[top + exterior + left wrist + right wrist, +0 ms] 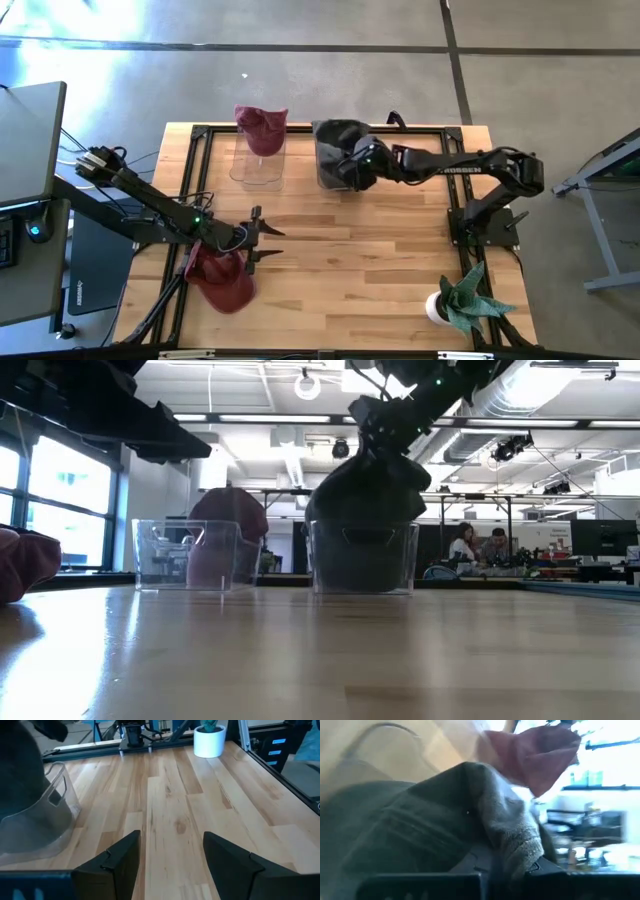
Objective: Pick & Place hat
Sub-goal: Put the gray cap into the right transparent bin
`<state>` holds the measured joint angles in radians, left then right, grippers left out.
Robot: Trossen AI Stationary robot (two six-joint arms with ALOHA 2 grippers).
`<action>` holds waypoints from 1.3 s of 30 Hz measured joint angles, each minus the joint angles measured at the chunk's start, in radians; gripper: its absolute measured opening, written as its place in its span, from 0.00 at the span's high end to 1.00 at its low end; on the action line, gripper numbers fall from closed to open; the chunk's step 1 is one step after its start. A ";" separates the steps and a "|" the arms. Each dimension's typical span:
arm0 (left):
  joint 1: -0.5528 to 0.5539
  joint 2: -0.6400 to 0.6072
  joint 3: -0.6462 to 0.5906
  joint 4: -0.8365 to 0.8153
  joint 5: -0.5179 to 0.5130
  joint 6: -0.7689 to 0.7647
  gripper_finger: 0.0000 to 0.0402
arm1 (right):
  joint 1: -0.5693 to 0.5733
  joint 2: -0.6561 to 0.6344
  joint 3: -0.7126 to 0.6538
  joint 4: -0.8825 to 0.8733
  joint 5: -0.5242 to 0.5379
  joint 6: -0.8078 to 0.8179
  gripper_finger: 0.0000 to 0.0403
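Note:
A dark grey hat (338,140) sits in a clear container (365,558) at the table's far side, bulging above its rim. My right gripper (352,166) is at that hat and shut on it. A red hat (261,127) rests on a second clear container (257,165) just to the left. Another red hat (222,279) lies on the table near the left front. My left gripper (268,241) hovers beside this hat, toward the table's middle, open and touching nothing; its fingers (120,862) stand over bare wood. My right gripper pinches a bunched fold of the dark hat's cloth (512,837) between its two fingers, coming from the table's right side. The fold is at the hat's upper part (385,445). The rest of the hat sits down in the container.
A white pot with a green plant (462,305) stands at the near right corner. A black frame (205,132) runs around the table top. Bare wood (370,260) lies between the containers and the near edge. People sit at desks far behind (480,545).

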<state>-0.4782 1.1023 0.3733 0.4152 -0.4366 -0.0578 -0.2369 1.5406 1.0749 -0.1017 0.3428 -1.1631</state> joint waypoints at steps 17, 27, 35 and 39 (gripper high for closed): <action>0.000 0.000 0.000 0.000 -0.001 -0.003 0.48 | -0.131 0.119 -0.003 0.288 -0.015 -0.073 0.73; 0.000 0.000 0.000 -0.007 0.023 -0.003 0.48 | -0.134 0.086 -0.003 0.240 -0.131 0.324 0.43; 0.000 0.000 0.000 -0.023 0.023 -0.011 0.48 | -0.077 -0.069 -0.003 0.152 -0.065 0.590 0.40; 0.000 0.000 0.000 -0.023 0.024 -0.026 0.48 | -0.085 -0.105 -0.002 0.107 -0.189 0.743 0.40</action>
<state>-0.4782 1.1027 0.3733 0.3923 -0.4123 -0.0834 -0.3217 1.4357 1.0727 0.0053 0.1534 -0.4204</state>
